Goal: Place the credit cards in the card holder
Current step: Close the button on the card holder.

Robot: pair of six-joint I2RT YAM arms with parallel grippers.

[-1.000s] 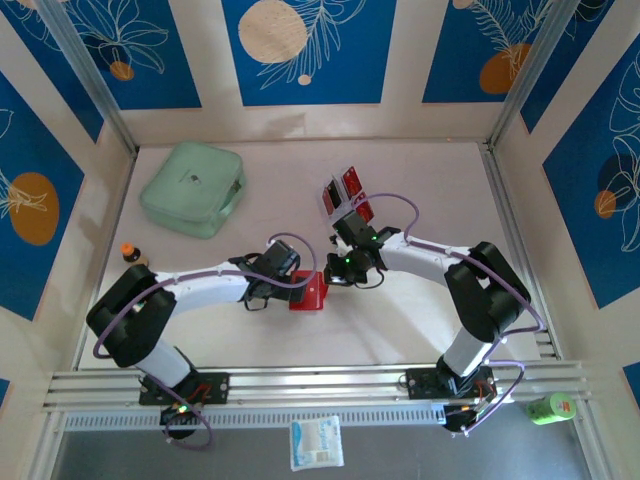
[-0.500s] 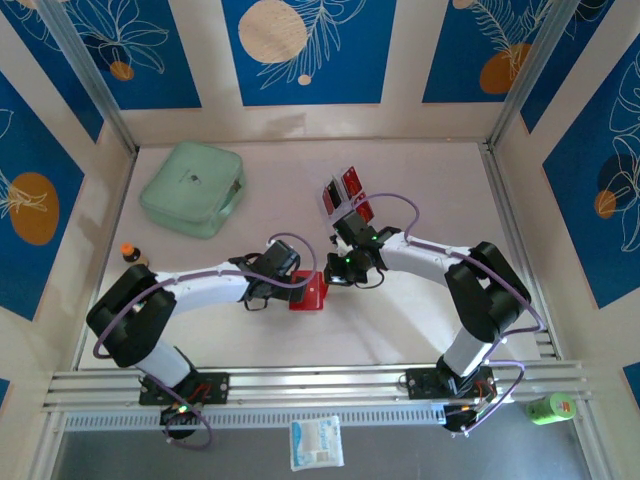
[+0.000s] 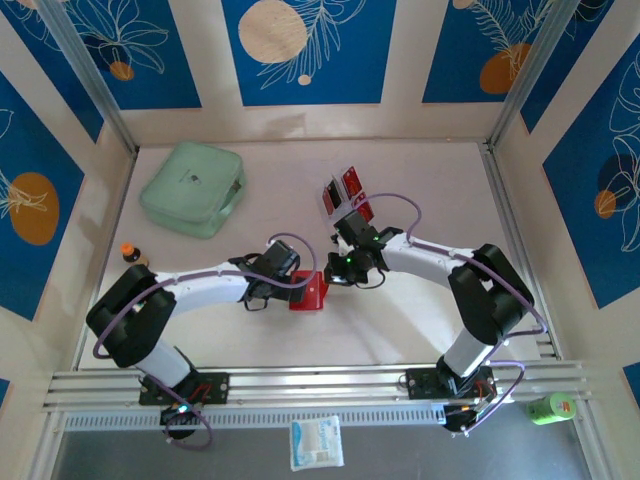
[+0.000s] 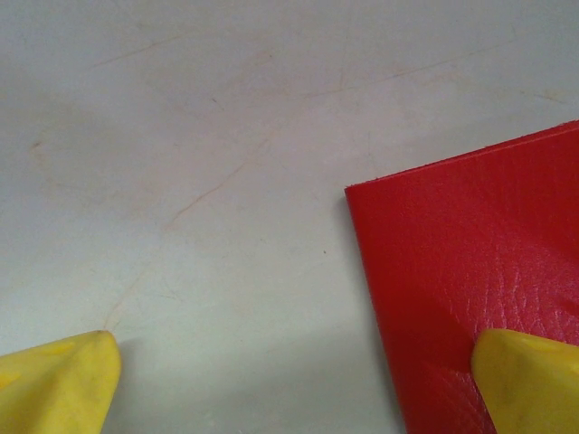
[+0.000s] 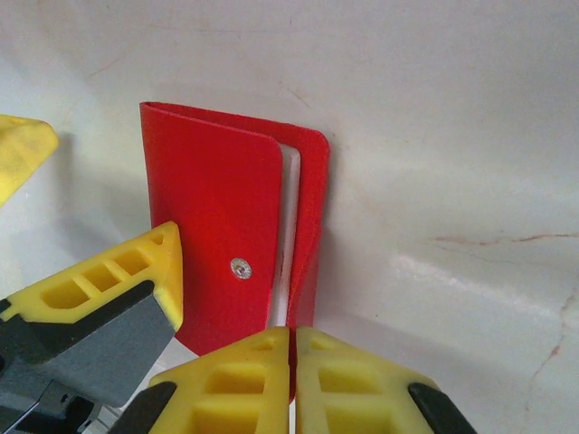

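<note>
The card holder (image 3: pixel 311 293) is a small red wallet lying on the table between the two arms. In the right wrist view its flap (image 5: pixel 213 244) bears a pale dot clasp (image 5: pixel 240 268), and a pale strip shows beside the lifted right cover edge (image 5: pixel 309 226). My right gripper (image 5: pixel 291 362) is shut on that thin red edge. My left gripper (image 4: pixel 294 389) is open, with one yellow fingertip (image 4: pixel 529 380) resting on the wallet's red surface (image 4: pixel 470 244) and the other on bare table. Red credit cards (image 3: pixel 350 183) stand in a clear rack behind the right gripper (image 3: pixel 336 277).
A mint-green case (image 3: pixel 193 188) lies at the back left. A small orange-capped bottle (image 3: pixel 130 253) stands by the left wall. A white packet (image 3: pixel 316 442) and a green can (image 3: pixel 550 407) sit below the table's front rail.
Almost nothing has moved. Both grippers stay at the wallet; the right arm's elbow has shifted very slightly.
</note>
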